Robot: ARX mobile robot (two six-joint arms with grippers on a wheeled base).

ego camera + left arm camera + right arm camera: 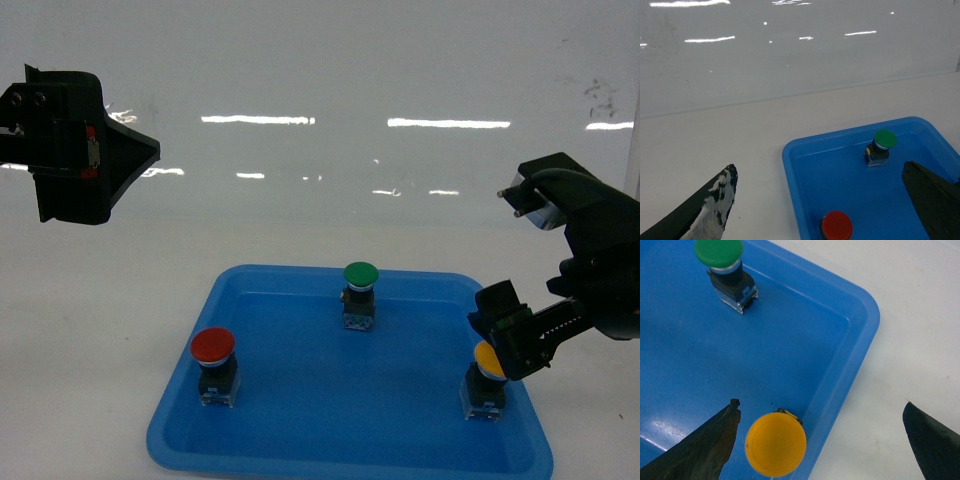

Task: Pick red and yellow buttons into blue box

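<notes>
The right claw hangs wide open and empty over the yellow button, near the tray's front-right corner. The left claw, also open and empty, hovers off the tray's left edge, well apart from the red button. The right claw's fingers partly hide the yellow button in the head view.

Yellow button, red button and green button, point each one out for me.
yellow button (775,444), right wrist view, centre of its cap.
red button (213,345), head view, top of its cap.
green button (360,274), head view, its cap.
</notes>
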